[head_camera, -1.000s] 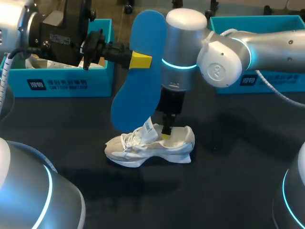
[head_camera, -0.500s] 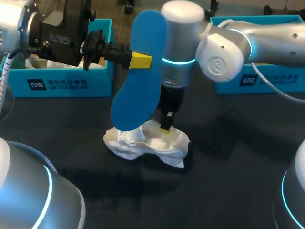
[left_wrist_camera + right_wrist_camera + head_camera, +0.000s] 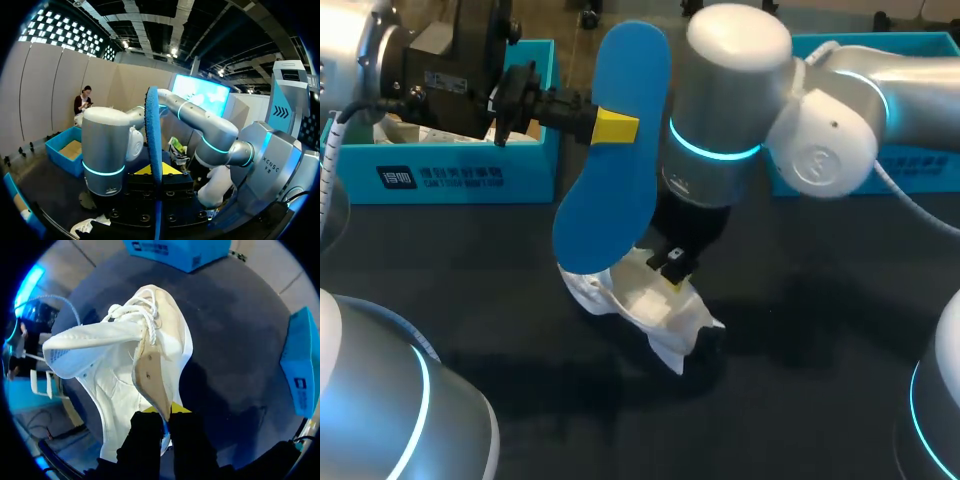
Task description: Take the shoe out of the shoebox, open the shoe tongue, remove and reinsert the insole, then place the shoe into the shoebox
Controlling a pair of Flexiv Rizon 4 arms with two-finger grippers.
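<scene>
Blue insole [image 3: 615, 150], upper centre, sits clamped in my left pincer [image 3: 613, 127]; my right pincer [image 3: 672, 270] pinches only the heel rim of the tilted shoe [image 3: 645, 302], which may slip free.

A robot lab or demonstration space; two bulky grey machines, the left arm [image 3: 420, 60] and the right arm [image 3: 830, 130], ringed with cyan light, hang over a black tabletop [image 3: 820, 300]; a left shoebox [image 3: 450, 175] and a right shoebox [image 3: 880, 170], both blue, stand at its far edge; a white shoe [image 3: 650, 305] and a blue insole [image 3: 620, 150] are what the arms handle.
</scene>
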